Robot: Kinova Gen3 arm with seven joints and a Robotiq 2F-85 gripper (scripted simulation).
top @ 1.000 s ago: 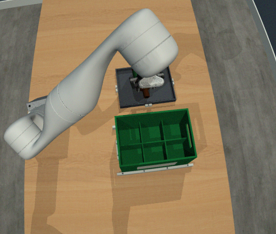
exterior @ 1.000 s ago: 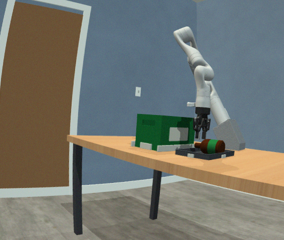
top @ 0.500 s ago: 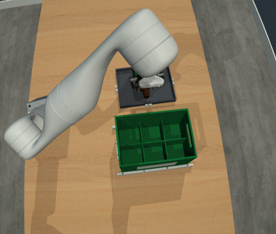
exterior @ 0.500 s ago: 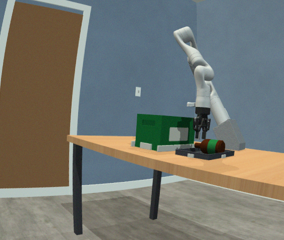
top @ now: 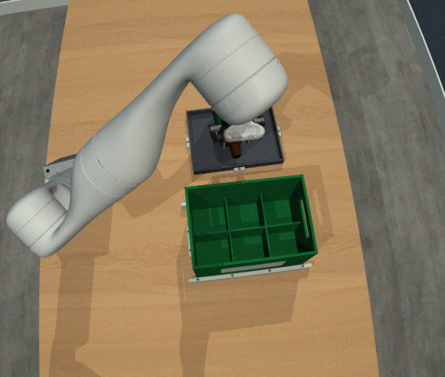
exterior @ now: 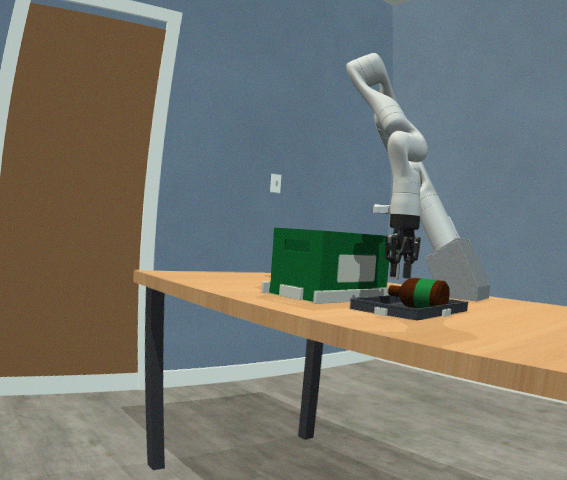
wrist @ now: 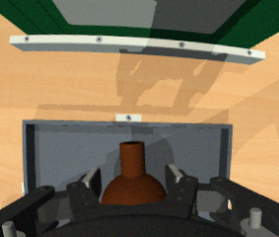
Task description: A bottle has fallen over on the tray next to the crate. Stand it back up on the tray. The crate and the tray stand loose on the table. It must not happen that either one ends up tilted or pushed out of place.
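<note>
Bottle lies on its side in the tray, open, empty fingers above it.

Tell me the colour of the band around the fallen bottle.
Green, on the brown bottle; the exterior view shows it best.

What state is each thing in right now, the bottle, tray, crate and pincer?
Bottle: lying on its side on the tray, neck toward the crate.
Tray: flat on the table, holding the bottle.
Crate: upright, open-topped, its six compartments without bottles.
Pincer: partly open, above the bottle, gripping nothing.
</note>
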